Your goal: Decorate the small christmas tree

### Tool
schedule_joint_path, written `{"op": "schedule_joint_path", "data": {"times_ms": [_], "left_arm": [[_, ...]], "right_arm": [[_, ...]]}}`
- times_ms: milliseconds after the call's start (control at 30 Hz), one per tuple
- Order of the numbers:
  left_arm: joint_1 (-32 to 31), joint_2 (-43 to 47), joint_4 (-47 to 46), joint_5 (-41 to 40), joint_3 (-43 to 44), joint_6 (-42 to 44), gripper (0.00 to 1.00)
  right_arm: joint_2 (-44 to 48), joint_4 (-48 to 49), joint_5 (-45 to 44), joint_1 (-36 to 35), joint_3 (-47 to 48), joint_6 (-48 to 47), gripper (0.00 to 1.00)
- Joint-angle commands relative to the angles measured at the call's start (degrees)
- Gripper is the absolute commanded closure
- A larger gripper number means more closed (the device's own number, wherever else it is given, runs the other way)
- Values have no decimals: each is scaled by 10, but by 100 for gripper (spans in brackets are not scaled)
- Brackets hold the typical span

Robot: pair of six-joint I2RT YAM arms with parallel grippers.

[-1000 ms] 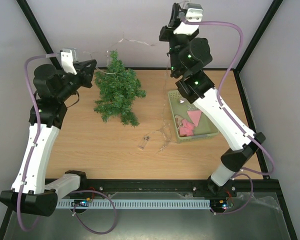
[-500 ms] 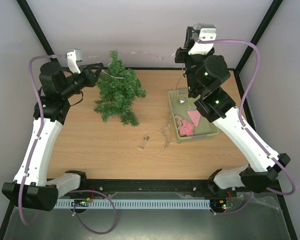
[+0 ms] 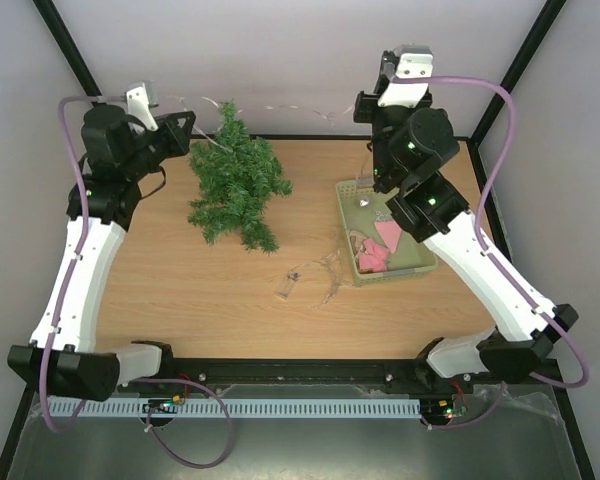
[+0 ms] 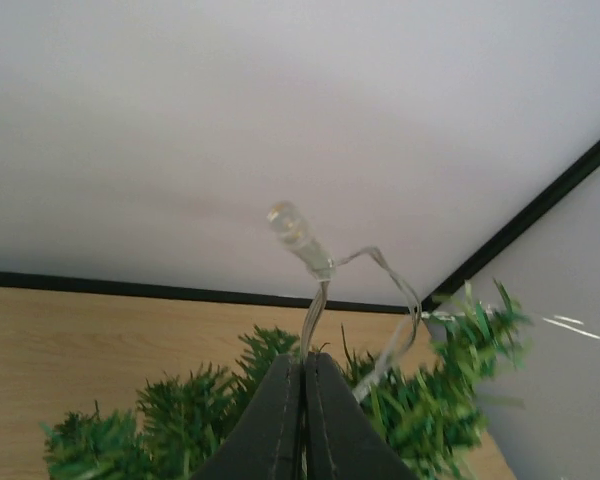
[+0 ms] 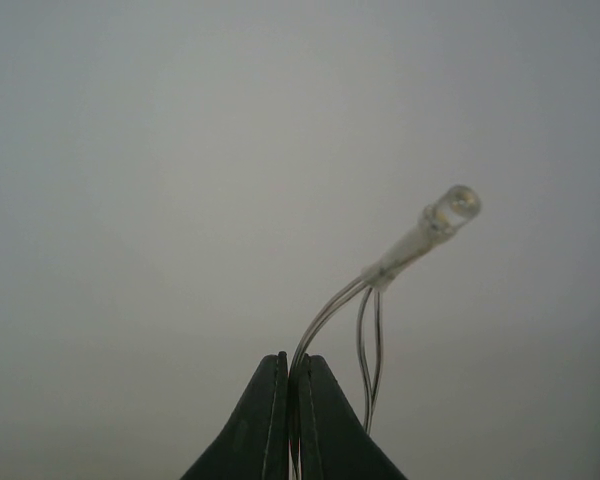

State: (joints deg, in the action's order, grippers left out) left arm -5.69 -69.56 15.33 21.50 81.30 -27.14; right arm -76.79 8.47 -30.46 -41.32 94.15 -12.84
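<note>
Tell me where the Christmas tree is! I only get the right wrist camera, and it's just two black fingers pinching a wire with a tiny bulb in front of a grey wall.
Observer: The small christmas tree is on the far left part of the table, well to the left of your right gripper.
Operator: Is the other arm doing anything?
Observer: The left gripper is shut on the light string too, right beside the tree.
Operator: Are there more decorations?
Observer: A pale green basket below your arm holds pink pieces.
</note>
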Motion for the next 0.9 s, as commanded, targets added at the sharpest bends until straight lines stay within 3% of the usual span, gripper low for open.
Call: {"op": "schedule_joint_path", "data": {"times_ms": [0,333,667,867], "left_arm": [[2,-28,33,-28,65,-1,98],[2,-58,43,16,111,-23,98],[2,-36,78,96,88,-58,98],[2,-26,70,114,72,-83,98]], "right_arm": [[-31,30,-38,3,46,-40,98],[-39,62,-57,31,57,-65,98],[46,23,-71,31,-46,-41,98],[105,-70,37,31,-87,54,98]]}}
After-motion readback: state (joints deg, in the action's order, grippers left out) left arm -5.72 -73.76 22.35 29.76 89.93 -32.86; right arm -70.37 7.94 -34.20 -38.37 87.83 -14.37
